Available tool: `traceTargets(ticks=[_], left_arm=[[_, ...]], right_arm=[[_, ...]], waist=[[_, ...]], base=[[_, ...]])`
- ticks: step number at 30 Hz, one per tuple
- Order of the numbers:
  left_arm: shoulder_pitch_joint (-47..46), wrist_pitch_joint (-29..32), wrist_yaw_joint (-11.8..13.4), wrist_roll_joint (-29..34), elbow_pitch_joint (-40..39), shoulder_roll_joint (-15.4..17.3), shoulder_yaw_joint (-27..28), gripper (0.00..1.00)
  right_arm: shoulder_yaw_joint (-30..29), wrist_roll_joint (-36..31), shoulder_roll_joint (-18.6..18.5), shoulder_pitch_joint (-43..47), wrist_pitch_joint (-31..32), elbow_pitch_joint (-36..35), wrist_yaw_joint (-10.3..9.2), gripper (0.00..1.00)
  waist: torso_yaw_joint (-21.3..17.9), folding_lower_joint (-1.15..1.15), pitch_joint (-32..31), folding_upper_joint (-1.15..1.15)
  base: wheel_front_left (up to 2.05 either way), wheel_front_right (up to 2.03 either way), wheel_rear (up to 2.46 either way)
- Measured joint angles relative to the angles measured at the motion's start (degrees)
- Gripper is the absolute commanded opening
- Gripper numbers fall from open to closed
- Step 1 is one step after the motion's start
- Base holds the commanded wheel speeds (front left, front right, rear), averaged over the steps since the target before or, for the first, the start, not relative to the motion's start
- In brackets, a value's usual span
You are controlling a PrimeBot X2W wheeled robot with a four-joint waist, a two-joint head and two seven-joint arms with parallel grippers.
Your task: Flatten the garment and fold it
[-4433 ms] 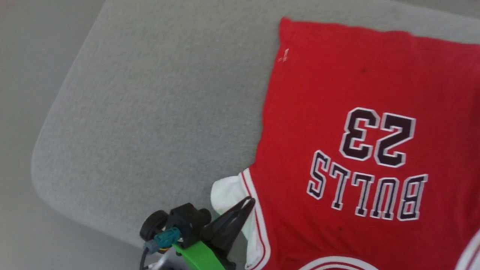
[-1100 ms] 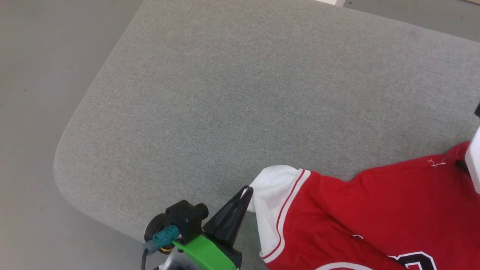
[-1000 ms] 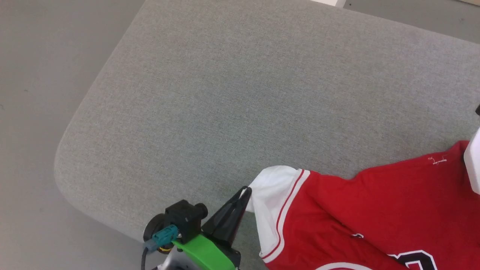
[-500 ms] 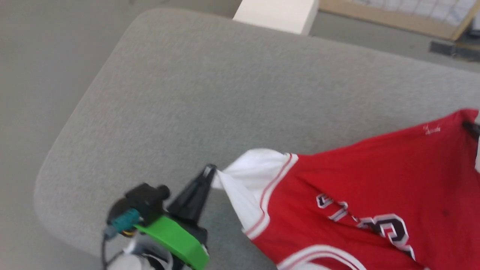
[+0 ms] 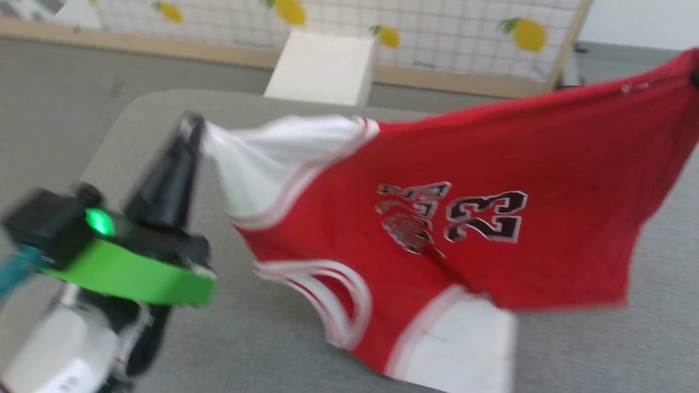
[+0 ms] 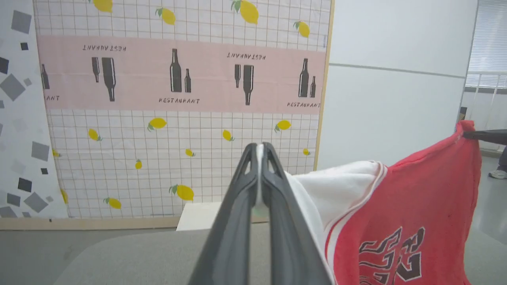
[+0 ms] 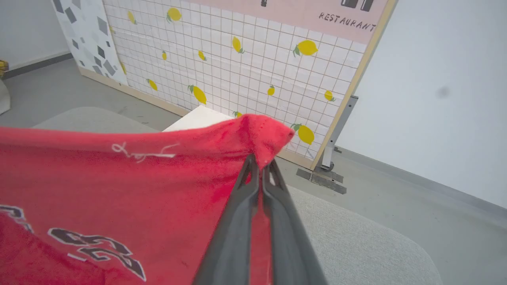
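Garment (image 5: 491, 164): red T-shirt, held up over grey cushion (image 5: 600, 355), stretched left to right. Left gripper (image 6: 259, 147): pinching white sleeve (image 6: 336, 182). Right gripper (image 7: 259, 163): pinching red hem corner (image 7: 265, 136). Handling, advised: lower both ends evenly, fabric taut, hanging edge landing first

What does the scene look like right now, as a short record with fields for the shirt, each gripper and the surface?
shirt: red with white sleeves, held up and stretched between both grippers
left gripper: shut on the white sleeve
right gripper: shut on a red corner
surface: grey padded top, below the shirt
fold: not yet begun
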Motion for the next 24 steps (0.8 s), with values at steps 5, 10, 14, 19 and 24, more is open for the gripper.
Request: traceTargets(ticks=[5,10,14,19,24], left_arm=[[-5.20,-1.07,1.36,-0.88,-2.99,0.37,4.74,0.00],[-9.94,-1.77,2.49,-1.33,-5.06,0.11,7.67,0.00],[-16.09,-0.41,2.58,-1.24,-5.22,1.04,8.54,0.00],[-27.61,1.96,0.91,-1.27,-0.88,2.37,8.89,0.00],[-40.10,4.16,-1.91,-0.69,8.56,2.74,6.84,0.00]], right_arm=[[-1.80,-0.24,2.61,-0.60,2.09,-5.93,0.00,0.00],[-3.45,-1.13,4.99,-1.87,3.82,-9.93,-0.01,0.00],[-3.56,-2.21,5.36,-4.27,4.30,-11.56,-0.01,0.00],[-3.56,-3.70,5.52,-10.46,2.65,-10.31,0.00,0.00],[-2.14,-5.54,4.66,-19.80,-1.99,-3.61,0.00,0.00]], waist=[[-3.79,0.00,-1.76,0.00],[-6.85,0.00,-2.21,0.00],[-8.33,0.00,-0.72,0.00],[-9.40,0.00,3.06,0.00],[-9.92,0.00,8.35,0.00]], base=[[0.00,0.00,0.00],[0.00,0.00,0.00],[0.00,0.00,0.00],[0.00,0.00,0.00],[0.00,0.00,0.00]])
